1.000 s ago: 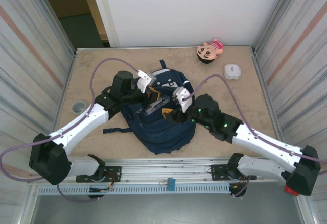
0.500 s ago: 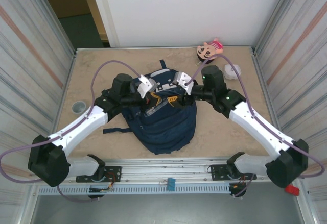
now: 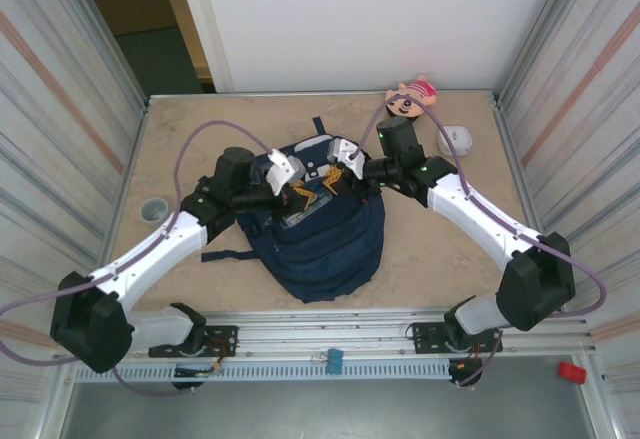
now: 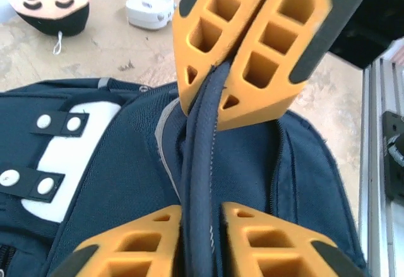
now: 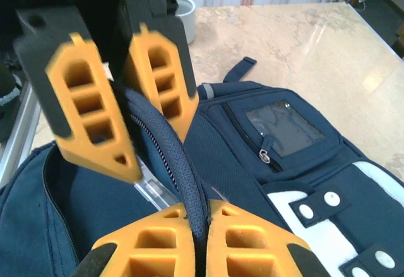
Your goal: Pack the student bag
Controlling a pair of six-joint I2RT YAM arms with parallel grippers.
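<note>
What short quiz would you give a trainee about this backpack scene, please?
1. True or false: the right gripper is shut on the zip edge of the backpack.
2. What lies on the table beyond the backpack? A) a doll and a small white box; B) two books; C) a water bottle.
3. On which arm's side of the table does the grey cup stand?
Key: 1 true; 2 A; 3 left.
</note>
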